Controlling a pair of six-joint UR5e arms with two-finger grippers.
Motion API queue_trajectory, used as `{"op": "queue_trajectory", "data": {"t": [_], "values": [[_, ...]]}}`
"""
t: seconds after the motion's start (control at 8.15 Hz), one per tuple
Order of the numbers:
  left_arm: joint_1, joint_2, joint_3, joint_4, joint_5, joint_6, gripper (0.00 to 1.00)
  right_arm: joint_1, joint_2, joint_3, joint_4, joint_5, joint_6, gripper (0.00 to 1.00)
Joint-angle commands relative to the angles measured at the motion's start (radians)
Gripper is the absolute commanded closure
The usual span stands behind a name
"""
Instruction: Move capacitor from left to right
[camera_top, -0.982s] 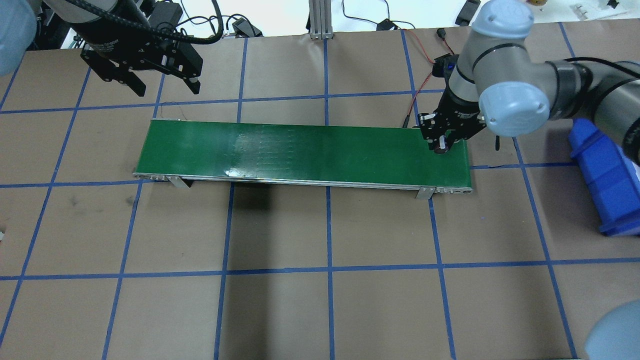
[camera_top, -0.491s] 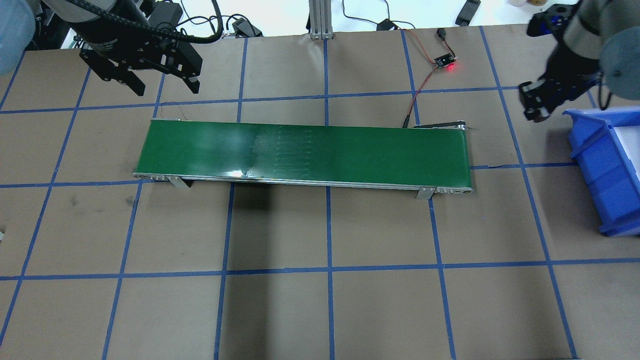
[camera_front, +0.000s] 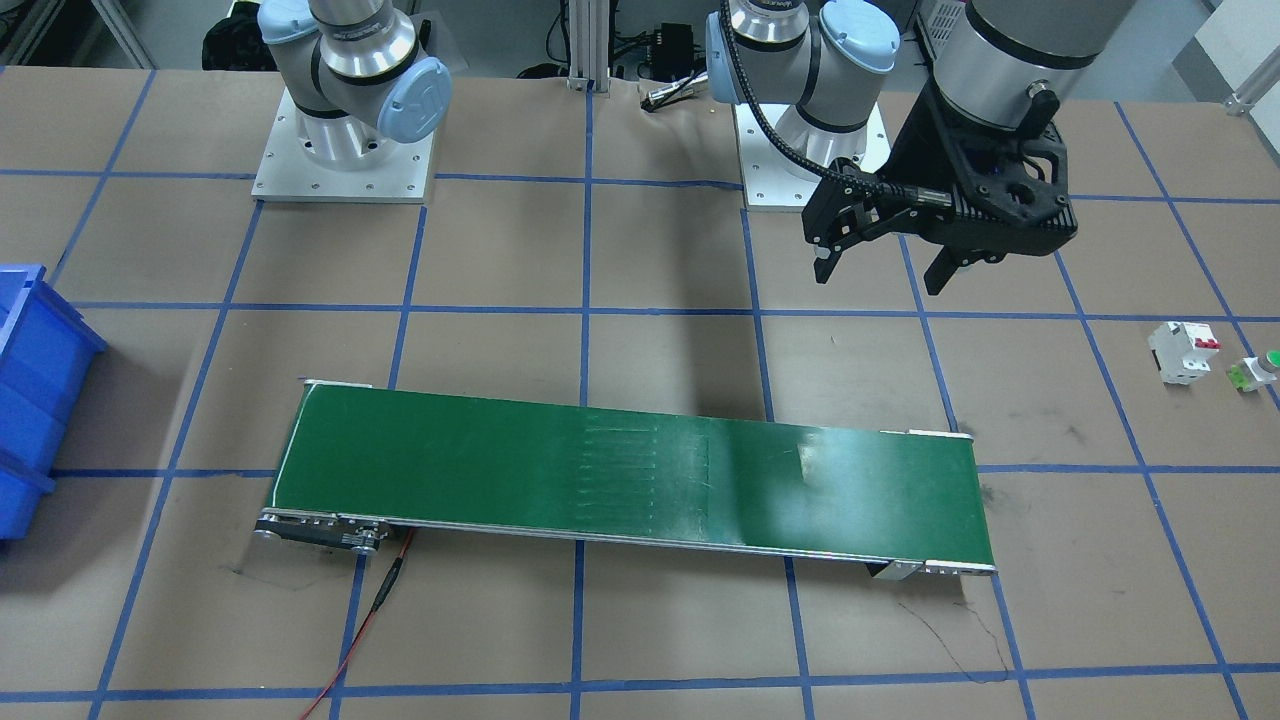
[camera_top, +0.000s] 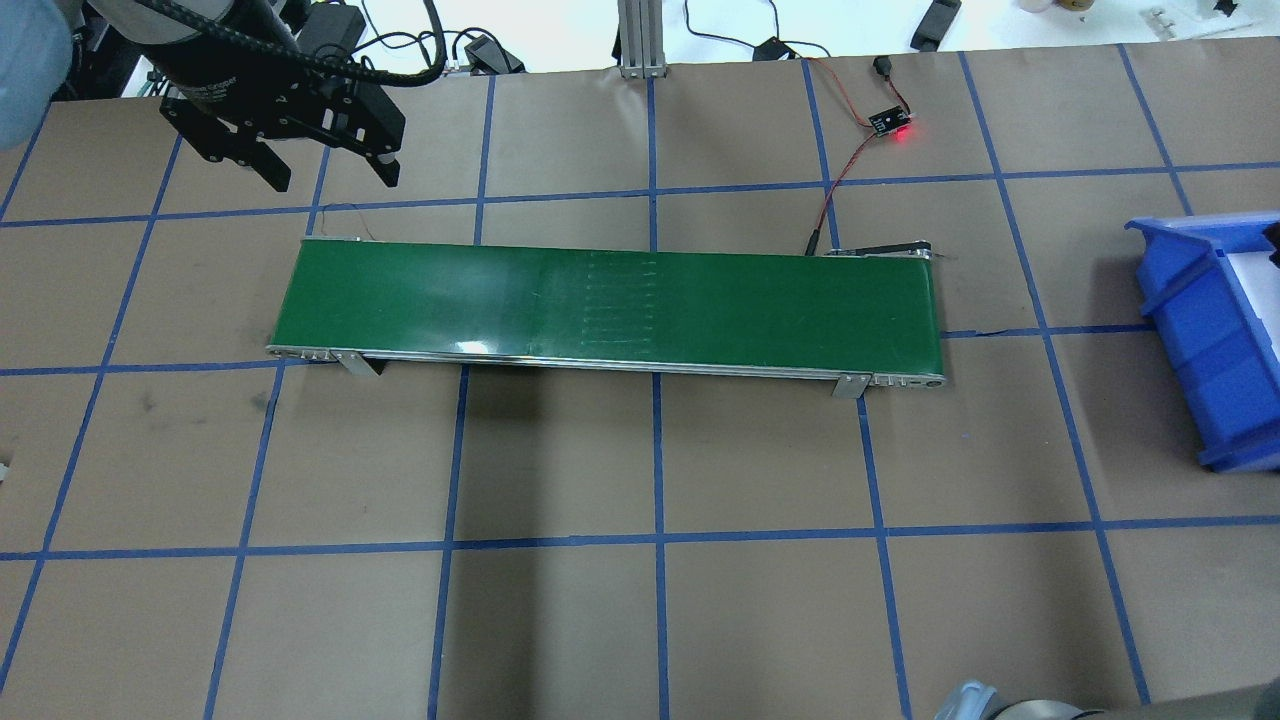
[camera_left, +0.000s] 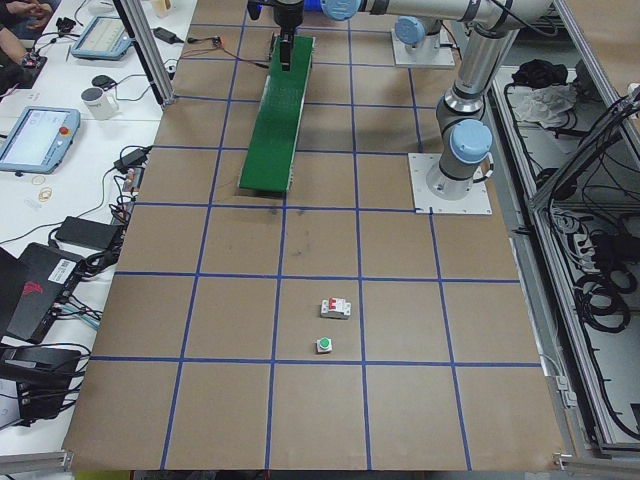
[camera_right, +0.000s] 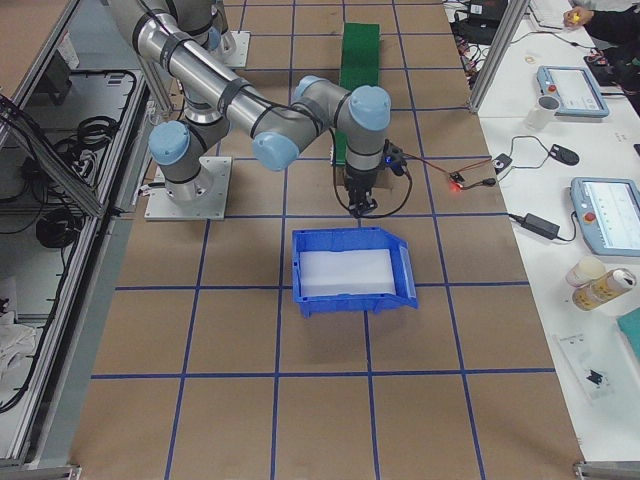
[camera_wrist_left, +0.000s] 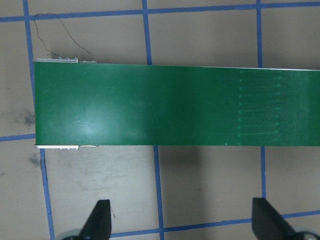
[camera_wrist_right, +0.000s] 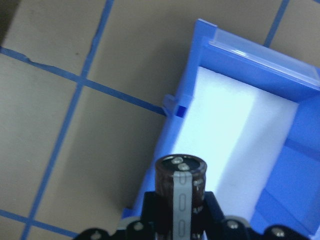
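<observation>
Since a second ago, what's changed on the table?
The right hand left the right end of the green belt and swung to the blue bin, out of the overhead view; it holds the capacitor at the bin's edge. The belt's seam marks crept rightward. The left hand stayed open by the belt's left end.

No text is legible; the blue joint cap (camera_front: 413, 97) bears a mark, perhaps a logo.

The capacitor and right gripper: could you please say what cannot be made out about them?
- capacitor: lower end hidden by the right gripper fingers in the right wrist view; too small in the exterior right view.
- Right gripper: cut off by the overhead view's right edge.
- Its height over the blue bin: not clear in any view.
</observation>
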Motion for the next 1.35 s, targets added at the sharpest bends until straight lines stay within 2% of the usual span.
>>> {"op": "queue_trajectory", "data": {"t": [0.0, 0.25, 0.37, 0.49, 0.61, 0.98, 1.1, 1.23], "values": [[0.000, -0.001, -0.001, 0.000, 0.000, -0.001, 0.00, -0.105, 0.181, 0.007, -0.210, 0.006, -0.197, 1.00], [0.000, 0.001, -0.001, 0.000, -0.002, 0.000, 0.00, -0.105, 0.288, 0.012, -0.281, 0.032, -0.198, 1.00], [0.000, -0.001, -0.001, 0.000, -0.002, 0.000, 0.00, -0.105, 0.306, 0.012, -0.292, 0.033, -0.198, 0.85], [0.000, -0.001, -0.001, -0.002, -0.002, 0.002, 0.00, -0.105, 0.301, 0.012, -0.281, 0.036, -0.197, 0.08], [0.000, -0.001, -0.001, -0.002, -0.002, 0.000, 0.00, -0.105, 0.286, 0.012, -0.277, 0.032, -0.200, 0.00], [0.000, -0.001, -0.001, 0.000, -0.002, 0.000, 0.00, -0.088, 0.104, -0.002, -0.093, 0.053, -0.198, 0.00], [0.000, -0.001, -0.001, -0.002, -0.002, 0.000, 0.00, -0.059, 0.029, -0.005, -0.003, 0.102, -0.189, 0.00], [0.000, -0.001, -0.001, -0.002, -0.002, 0.000, 0.00, -0.012, -0.051, -0.008, 0.077, 0.104, -0.173, 0.00]]}}
